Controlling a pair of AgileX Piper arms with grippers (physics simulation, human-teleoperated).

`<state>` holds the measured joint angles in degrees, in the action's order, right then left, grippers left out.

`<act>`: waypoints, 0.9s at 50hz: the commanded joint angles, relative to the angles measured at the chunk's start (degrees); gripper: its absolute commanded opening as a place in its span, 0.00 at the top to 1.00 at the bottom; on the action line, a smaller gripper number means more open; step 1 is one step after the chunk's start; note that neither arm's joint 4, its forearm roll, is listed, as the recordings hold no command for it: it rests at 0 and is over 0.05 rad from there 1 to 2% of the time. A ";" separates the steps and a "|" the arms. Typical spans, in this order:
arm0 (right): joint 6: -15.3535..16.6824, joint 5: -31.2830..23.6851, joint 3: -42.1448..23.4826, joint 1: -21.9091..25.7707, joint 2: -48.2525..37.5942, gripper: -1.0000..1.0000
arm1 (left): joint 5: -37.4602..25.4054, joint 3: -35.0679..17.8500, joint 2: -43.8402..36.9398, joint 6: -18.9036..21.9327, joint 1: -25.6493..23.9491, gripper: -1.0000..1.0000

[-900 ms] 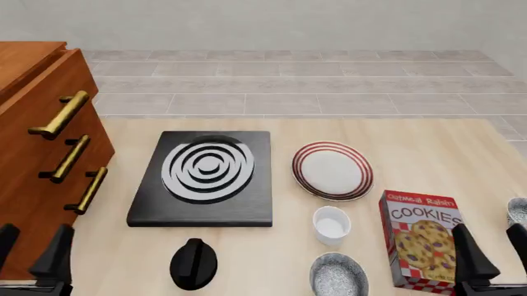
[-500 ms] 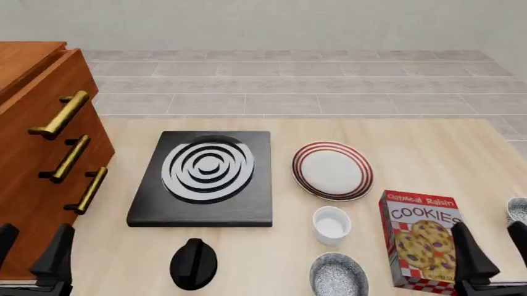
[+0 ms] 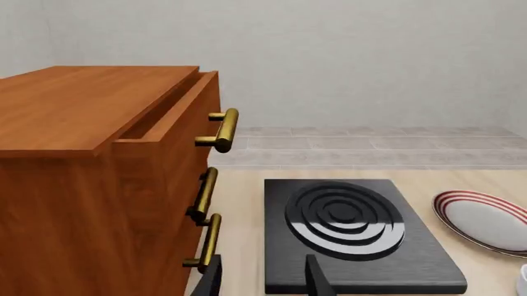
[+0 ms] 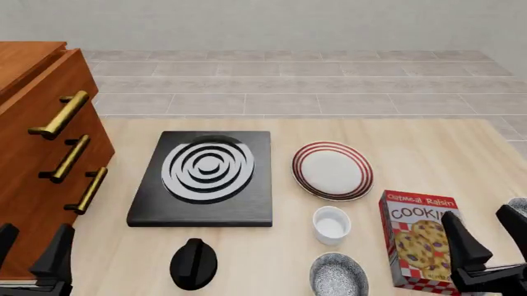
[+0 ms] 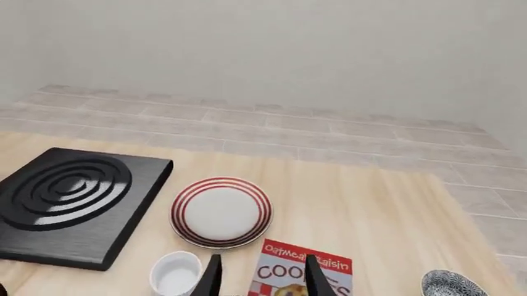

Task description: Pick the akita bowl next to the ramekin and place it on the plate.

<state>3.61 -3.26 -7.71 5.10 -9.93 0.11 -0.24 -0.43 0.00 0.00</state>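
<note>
The akita bowl (image 4: 339, 275), speckled grey inside with a dark rim, sits at the table's near edge just in front of the white ramekin (image 4: 331, 224) (image 5: 175, 272). Beyond the ramekin lies the red-ringed plate (image 4: 332, 170) (image 5: 221, 212) (image 3: 485, 219). My right gripper (image 4: 487, 237) (image 5: 265, 279) is open above the near right of the table, right of the bowl and over the cookie box's right side. My left gripper (image 4: 31, 246) (image 3: 263, 283) is open at the near left, beside the cabinet, holding nothing. In both wrist views this bowl is out of sight.
A cookie box (image 4: 420, 237) (image 5: 300, 274) lies flat right of the ramekin. A second speckled bowl (image 4: 519, 208) (image 5: 451, 285) sits at the right edge. A black burner (image 4: 206, 176) and its knob (image 4: 194, 263) are centre-left. A wooden drawer cabinet (image 4: 41, 142) stands at the left.
</note>
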 commanded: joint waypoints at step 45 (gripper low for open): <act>-3.11 -6.68 -10.03 10.74 -32.15 0.00 | 0.00 0.00 0.00 0.00 0.00 0.00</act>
<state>4.06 -10.21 -17.27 12.58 -35.69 0.11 -0.25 -0.43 0.00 0.00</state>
